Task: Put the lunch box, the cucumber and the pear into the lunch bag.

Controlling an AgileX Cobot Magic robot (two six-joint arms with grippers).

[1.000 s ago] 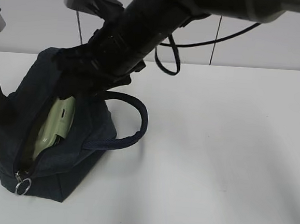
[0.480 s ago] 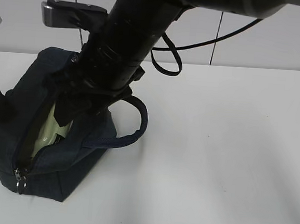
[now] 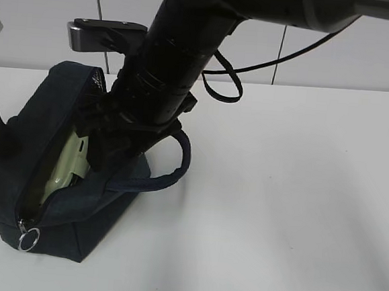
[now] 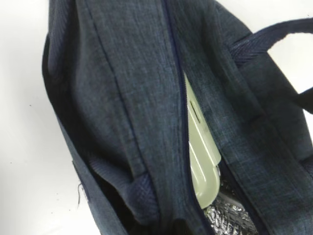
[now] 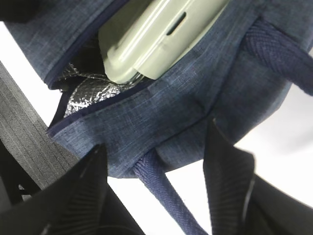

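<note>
1 bag [image 3: 57,175] near table [image 3: 277,206] left edge, zip gaping; 1 box [image 3: 68,166] inside. Table to the right bare. R gripper [image 5: 156,161] spread over bag rim; L gripper shut.

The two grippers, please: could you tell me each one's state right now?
Left gripper: shut.
Right gripper: open, straddling the lunch bag, holding nothing.

We note a plain white table [image 3: 297,214] filling the near and middle scene, matte, with soft broad shadows across its right half. Its far edge meets a pale grey-white wall [image 3: 363,61]. We see the wall divided by thin dark vertical seams [image 3: 276,64], one left of centre and one right of centre. Lighting is diffuse and even, without hard highlights on the surface.
</note>
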